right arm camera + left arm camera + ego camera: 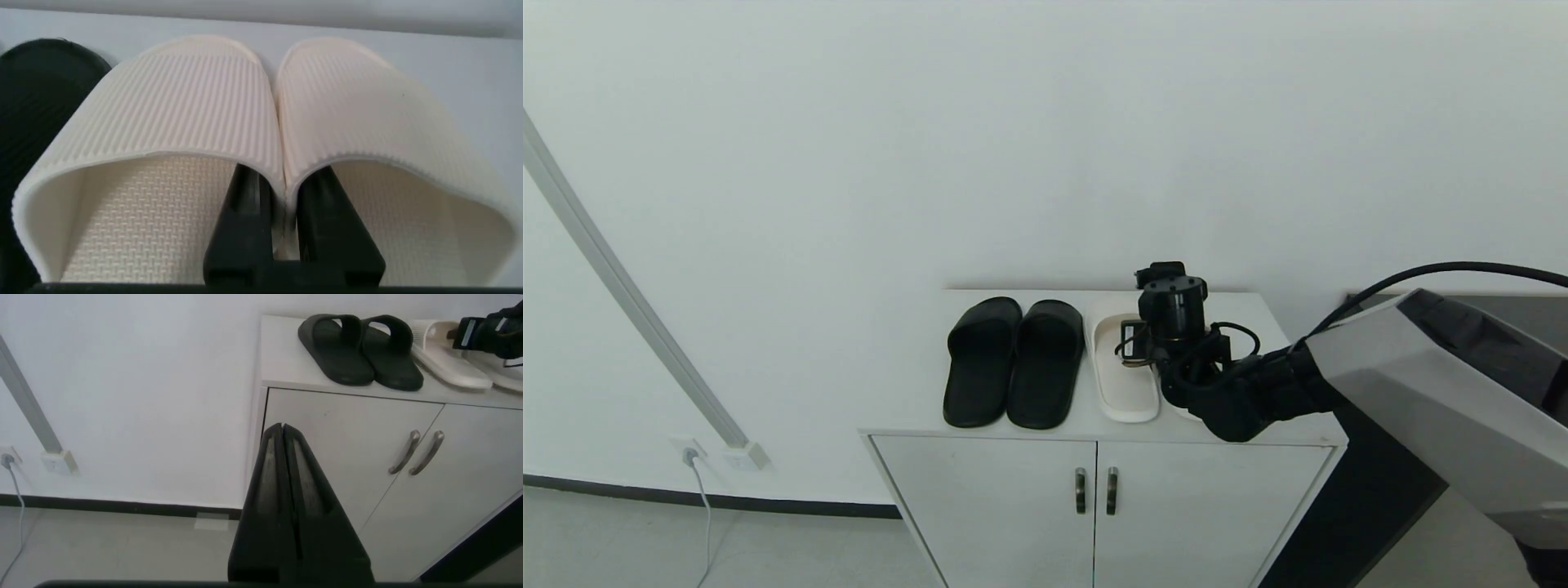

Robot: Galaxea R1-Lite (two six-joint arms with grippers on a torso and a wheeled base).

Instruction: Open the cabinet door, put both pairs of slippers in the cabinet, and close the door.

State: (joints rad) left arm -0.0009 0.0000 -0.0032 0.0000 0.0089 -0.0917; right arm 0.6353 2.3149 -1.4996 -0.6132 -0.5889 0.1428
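Smooth cabinet top (pixel 915 404), ribbed cream slippers (pixel 212 106)

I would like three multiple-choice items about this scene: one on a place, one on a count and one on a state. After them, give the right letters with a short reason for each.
1. Where do the black slippers lie?
A. on top of the cabinet, beside the white slippers
B. on the floor
C. inside the cabinet

2. How many handles do the cabinet doors carry in all?
A. one
B. two
C. four

3. In what state are the cabinet doors?
A. both open
B. one open, one shut
C. both shut

Right letters:
1 A: the head view shows both pairs side by side on the cabinet top.
2 B: one handle sits on each door, where the two doors meet.
3 C: both doors lie flush with the front and no gap shows the inside.
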